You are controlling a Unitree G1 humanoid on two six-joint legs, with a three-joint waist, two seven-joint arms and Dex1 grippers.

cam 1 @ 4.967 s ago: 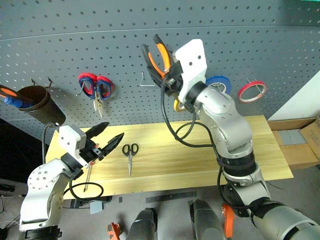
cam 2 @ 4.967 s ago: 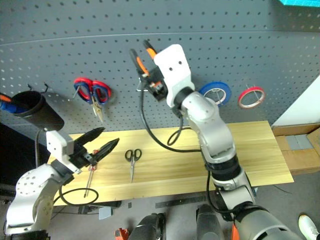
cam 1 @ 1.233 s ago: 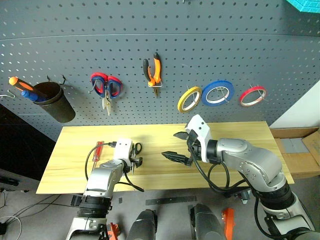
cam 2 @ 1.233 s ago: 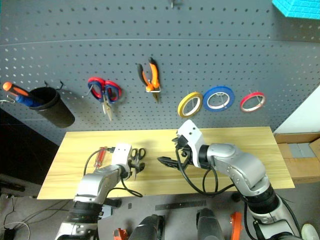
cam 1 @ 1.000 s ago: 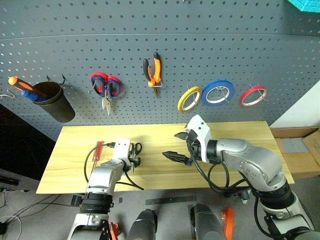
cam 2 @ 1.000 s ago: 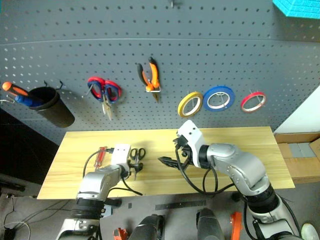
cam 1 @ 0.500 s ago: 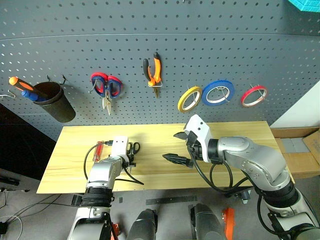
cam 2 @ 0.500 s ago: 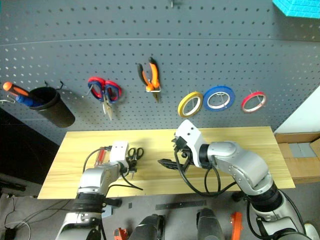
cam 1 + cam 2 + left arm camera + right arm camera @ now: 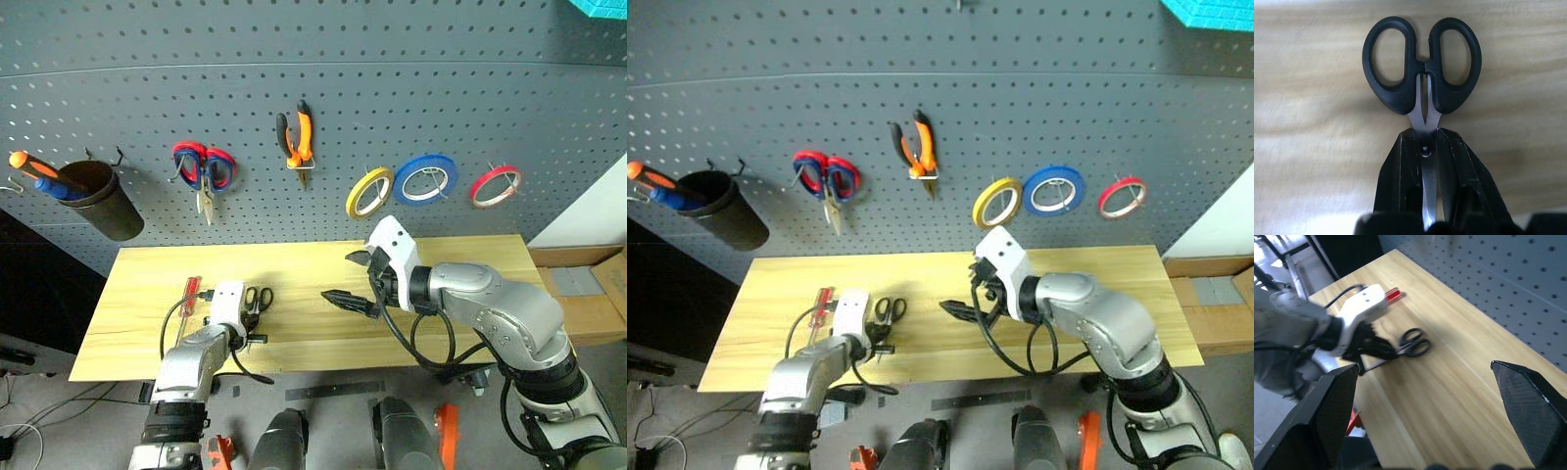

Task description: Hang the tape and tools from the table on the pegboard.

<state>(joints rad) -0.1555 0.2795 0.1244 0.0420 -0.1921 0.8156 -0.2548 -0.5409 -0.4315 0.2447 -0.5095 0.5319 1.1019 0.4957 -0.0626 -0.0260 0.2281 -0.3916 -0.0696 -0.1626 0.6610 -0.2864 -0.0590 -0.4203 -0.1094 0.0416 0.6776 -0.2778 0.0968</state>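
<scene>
Left gripper [image 9: 1426, 147] clamped on the blades of the black-handled scissors [image 9: 1422, 68], loops pointing away over the table [image 9: 294, 264]. Right gripper [image 9: 350, 279] spread wide, holding nothing, above mid-table. Red-handled screwdriver [image 9: 191, 290] lying just beside the left arm. Pliers [image 9: 297, 137] and red tape [image 9: 493, 184] hanging on the pegboard [image 9: 392, 88].

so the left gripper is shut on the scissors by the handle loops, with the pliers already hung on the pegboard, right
Not quite: the left gripper is shut on the scissors at the blades near the pivot, not the handle loops, as the left wrist view shows. The pliers do hang on the pegboard.
</scene>
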